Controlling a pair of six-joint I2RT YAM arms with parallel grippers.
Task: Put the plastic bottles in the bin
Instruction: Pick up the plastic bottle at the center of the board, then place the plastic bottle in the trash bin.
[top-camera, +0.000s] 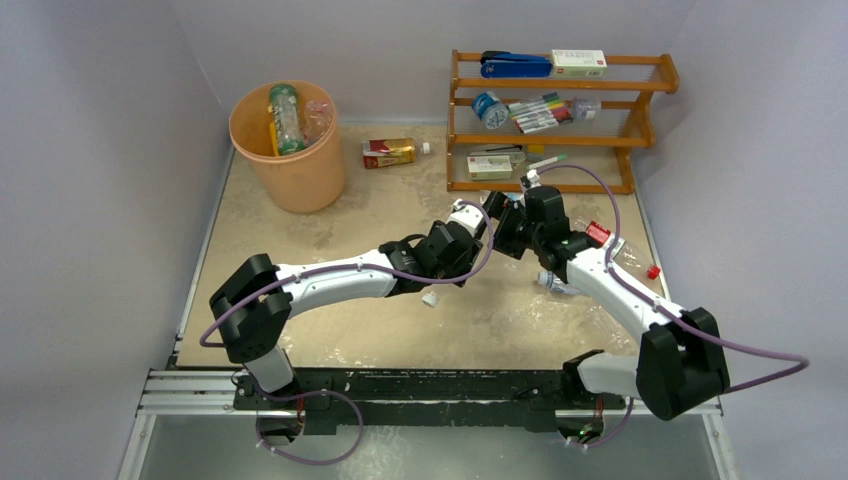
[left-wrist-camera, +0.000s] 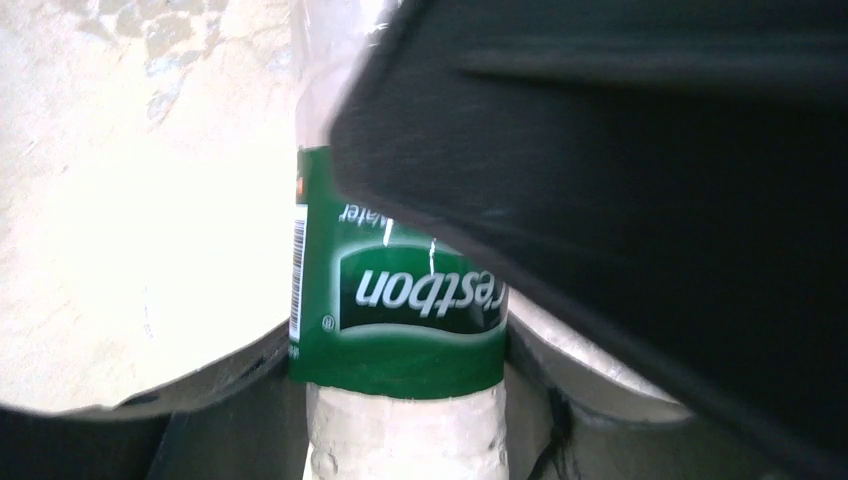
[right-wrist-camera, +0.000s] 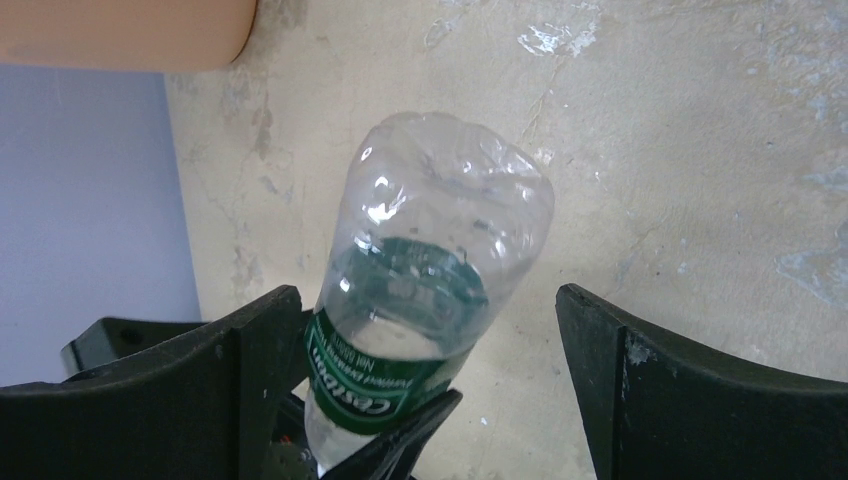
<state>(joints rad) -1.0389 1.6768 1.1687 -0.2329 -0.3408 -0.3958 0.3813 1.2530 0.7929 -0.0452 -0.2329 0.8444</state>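
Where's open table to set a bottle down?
Bare table between the bin and the left arm, and along the near edge between the arm bases. Crowded on the right: bottles beside the right arm, near the wooden rack.

A clear green-labelled bottle (right-wrist-camera: 430, 300) is held at its label above mid-table (seemingly empty). The peach bin (top-camera: 300, 178) holds other bottles (top-camera: 285, 120); a red-and-gold bottle (top-camera: 388, 152) lies on its side nearby.

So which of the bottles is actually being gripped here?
The clear green-labelled bottle at mid-table, shut in the left jaws, the right jaws open around it. The others sit ungripped on the table or in the bin.
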